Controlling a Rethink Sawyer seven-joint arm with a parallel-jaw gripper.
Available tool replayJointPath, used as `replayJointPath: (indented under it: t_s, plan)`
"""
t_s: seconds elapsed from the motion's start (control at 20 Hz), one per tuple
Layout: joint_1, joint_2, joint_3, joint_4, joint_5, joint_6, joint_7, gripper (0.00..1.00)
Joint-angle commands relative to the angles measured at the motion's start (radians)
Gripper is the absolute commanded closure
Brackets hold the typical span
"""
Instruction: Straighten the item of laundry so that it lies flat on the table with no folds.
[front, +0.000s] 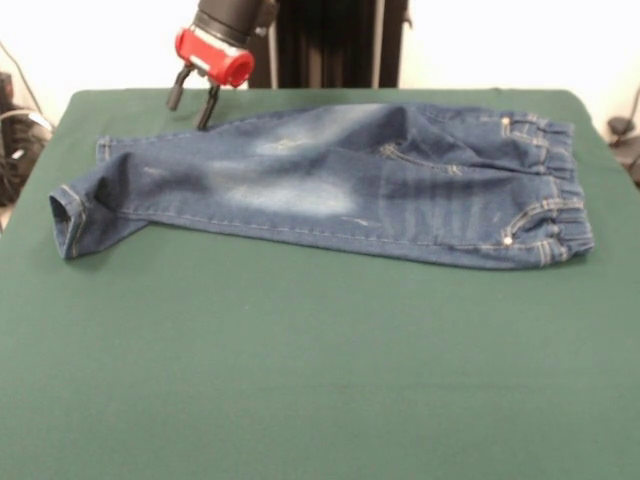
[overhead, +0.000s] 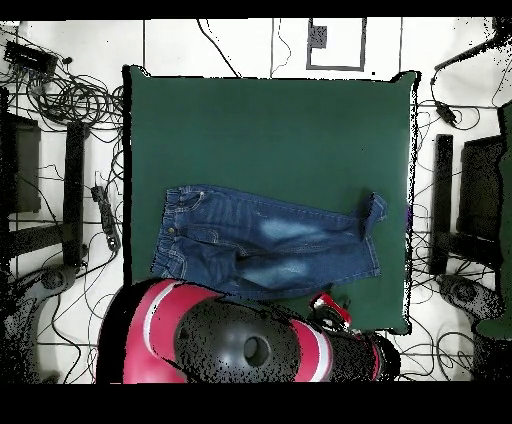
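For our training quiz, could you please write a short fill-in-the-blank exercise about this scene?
1. The jeans lie on a table whose top is dark ____.
2. In the front view, the gripper hangs above the far edge of the ____ end of the jeans.
3. The gripper holds ____.
4. The faded patches on the jeans are ____ than the surrounding denim.

Missing words: green; leg; nothing; paler

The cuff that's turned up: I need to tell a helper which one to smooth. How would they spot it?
Start at the green table and find the jeans lying across its far half. Follow the legs away from the gathered waistband to the opposite end. The nearer cuff there stands open, showing its inside, while the other lies flat.
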Motion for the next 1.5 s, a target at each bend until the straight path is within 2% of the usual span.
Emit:
replayJointPath:
  t_s: [0.05, 0.25, 0.4, 0.65, 0.85, 1.25, 1.5]
  plan:
    - [0.0, -0.082, 0.175, -0.062, -0.053, 0.15, 0.023, 0.0]
    - [-0.007, -0.12, 0.197, -0.072, -0.087, 0.188, 0.027, 0.0]
    - [-0.014, -0.084, 0.206, -0.091, -0.064, 0.128, 0.03, 0.0]
    - [-0.012, -0.074, 0.221, -0.1, -0.042, 0.121, 0.03, 0.0]
    - [-0.013, -0.006, 0.219, -0.13, 0.02, 0.054, 0.02, 0.0]
    - [-0.01, 0.018, 0.23, -0.156, 0.042, 0.044, 0.019, 0.0]
    - [-0.026, 0.071, 0.233, -0.19, 0.067, -0.005, 0.006, 0.0]
